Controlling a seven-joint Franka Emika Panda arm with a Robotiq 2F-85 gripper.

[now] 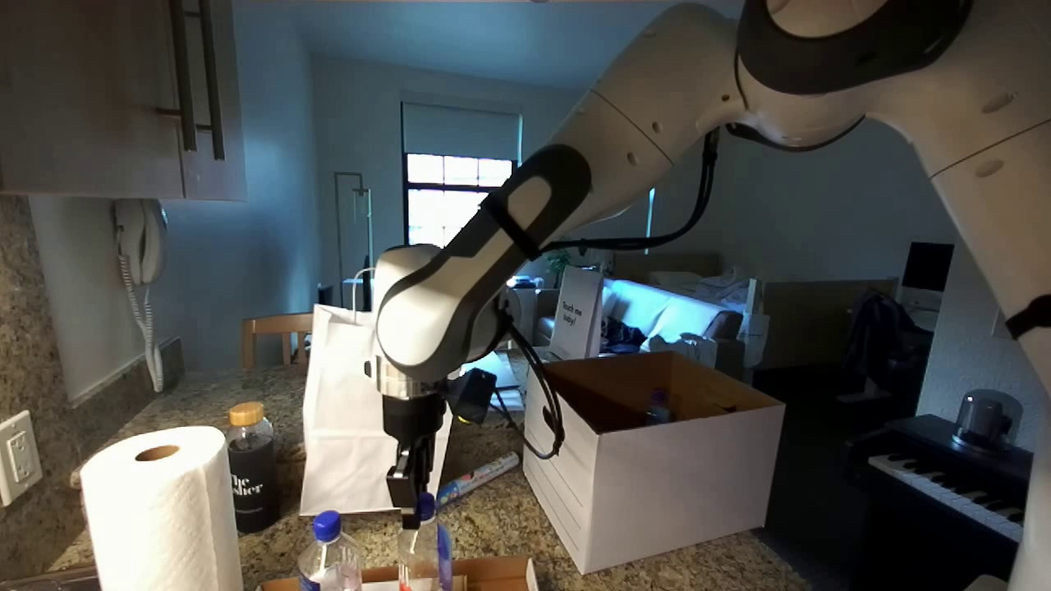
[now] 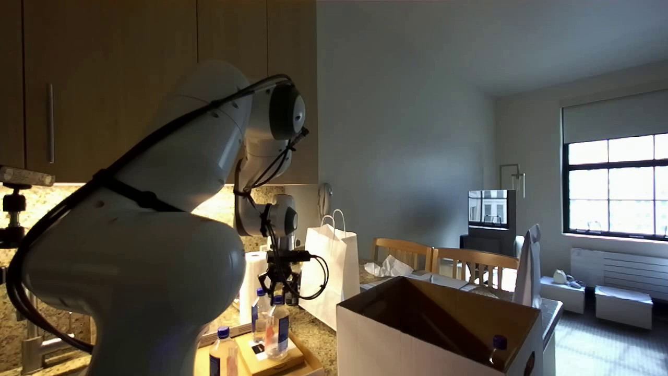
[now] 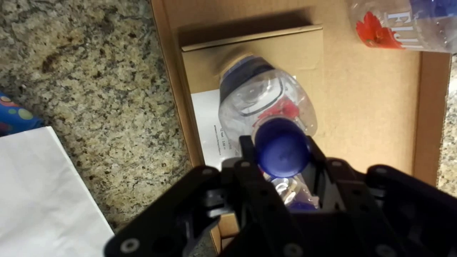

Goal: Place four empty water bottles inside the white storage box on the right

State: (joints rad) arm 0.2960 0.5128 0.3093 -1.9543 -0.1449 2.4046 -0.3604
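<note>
- I count one bottle (image 2: 498, 354) inside the white storage box (image 1: 681, 484); three left;
- my gripper (image 3: 279, 143) pinches another bottle (image 3: 266, 101) by its cap (image 3: 282, 151), in the cardboard tray (image 3: 375, 117);
- two more bottles (image 2: 224, 351) (image 2: 259, 325) stand near it

Bright window (image 2: 621, 180), bluish walls (image 2: 407, 136), wooden chairs (image 2: 472, 255).

In an exterior view, three blue-capped clear plastic bottles (image 2: 276, 330) stand in a brown cardboard tray (image 2: 202, 360), left of a white rectangular cardboard box (image 2: 373, 342) holding another bottle (image 2: 499, 345).
</note>
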